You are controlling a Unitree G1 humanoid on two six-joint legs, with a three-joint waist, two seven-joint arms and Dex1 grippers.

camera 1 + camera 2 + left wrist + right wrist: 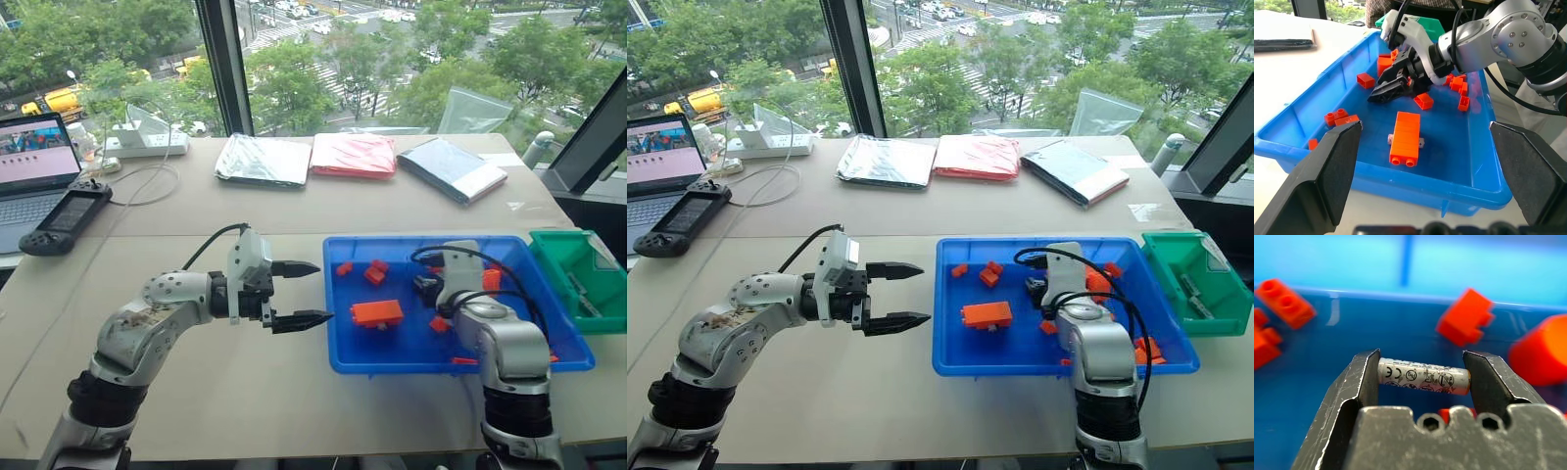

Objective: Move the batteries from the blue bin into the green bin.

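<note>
Battery (1423,376) — crosswise (ends against jaws)

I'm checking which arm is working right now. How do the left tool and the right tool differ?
The left tool hovers open and empty over the table, beside the blue bin; the right tool is inside that bin, shut on a battery. The left tool points sideways toward the bin, the right tool slants down among the orange bricks. Both have two black fingers.
</note>
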